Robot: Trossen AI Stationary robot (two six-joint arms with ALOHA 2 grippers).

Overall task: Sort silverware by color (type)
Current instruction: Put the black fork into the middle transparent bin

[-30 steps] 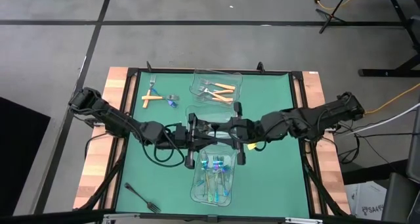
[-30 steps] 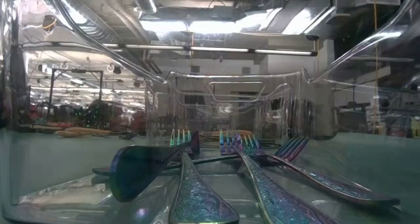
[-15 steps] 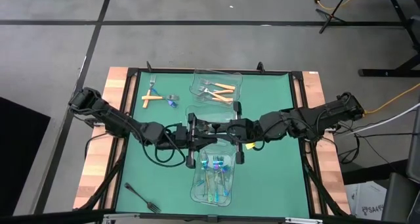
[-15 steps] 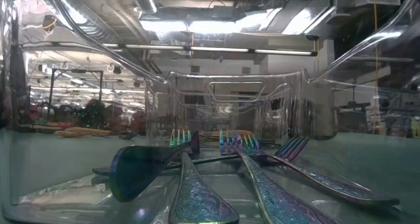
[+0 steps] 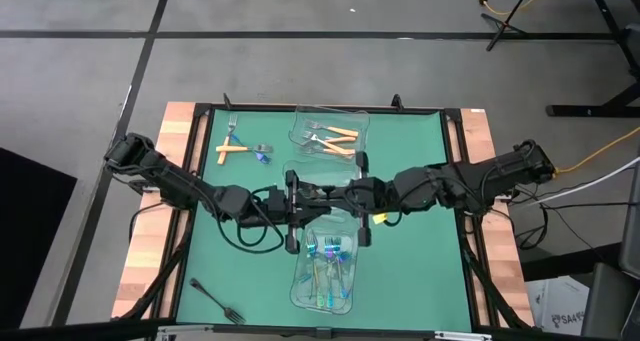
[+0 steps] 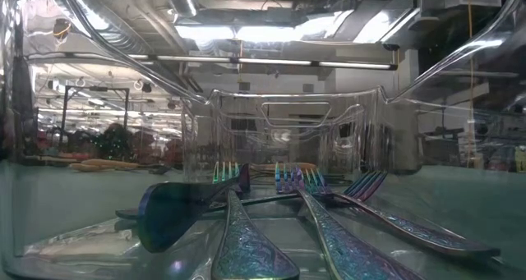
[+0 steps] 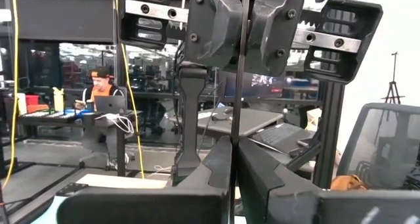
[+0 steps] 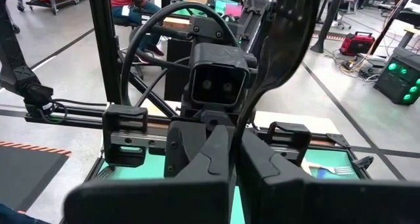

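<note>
**Both pincers shut, nose to nose over the middle tub**

From above, you see the left gripper [image 5: 303, 196] and the right gripper [image 5: 345, 194] meeting in the middle of the green mat [image 5: 420, 271]. They hang over a clear middle tub [image 5: 296, 171], and the arms hide most of it. The far tub [image 5: 360, 121] holds orange-handled forks [image 5: 335, 136], lying slanted across it. The near tub [image 5: 300, 296] holds the blue-teal forks [image 5: 328, 266]. They lie along the tub, running from near to far. Two loose orange forks [image 5: 230, 151] lie crossed on the mat at the far left, with a small blue piece [image 5: 263, 156] just beside them. One black fork [image 5: 215, 298] lies slanted at the near left corner, well apart from the rest.

From table height, you look through the wall of the near tub. The blue-teal handles come toward you and the prongs point away. A rounded blue-teal end [image 5: 318, 249] lies to one side among them.

In the left wrist view, the left fingers [image 7: 216, 178] are pressed together. The right gripper faces them, very close. A person [image 7: 102, 92] sits at a desk far behind.

In the right wrist view, the right fingers [image 8: 210, 158] are closed on a dark silverware piece [image 8: 289, 46]. It stands up from between them and bends to one side. You cannot tell if the left gripper also holds it.
</note>
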